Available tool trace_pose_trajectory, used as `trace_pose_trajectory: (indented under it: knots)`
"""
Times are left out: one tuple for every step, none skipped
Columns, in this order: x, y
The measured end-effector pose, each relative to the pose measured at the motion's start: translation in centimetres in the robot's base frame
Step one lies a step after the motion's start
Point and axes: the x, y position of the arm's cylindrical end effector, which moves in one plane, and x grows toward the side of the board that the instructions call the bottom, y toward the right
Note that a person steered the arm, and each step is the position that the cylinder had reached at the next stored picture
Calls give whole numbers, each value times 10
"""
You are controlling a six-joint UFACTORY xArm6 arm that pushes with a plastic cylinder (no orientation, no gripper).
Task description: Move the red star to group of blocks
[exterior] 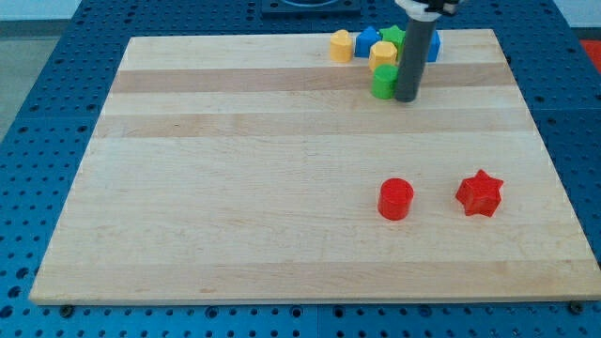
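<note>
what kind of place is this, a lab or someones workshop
Most likely a robotics lab bench. A pale wooden board sits on a blue perforated table, and my tip rests by a cluster of small coloured blocks, with a red star and red cylinder apart.

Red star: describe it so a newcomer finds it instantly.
Start at the wooden board and look to its lower right area, far from the block cluster and my tip at the top. Two red blocks sit there; the red star is the right one, pointed, unlike the round red cylinder.
</note>
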Motion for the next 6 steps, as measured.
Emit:
trace_pose_trajectory:
  knots:
    - [0, -17]
    - [7, -17]
    - [21, -41]
    - [36, -2]
    - [43, 113]
    - [127, 159]
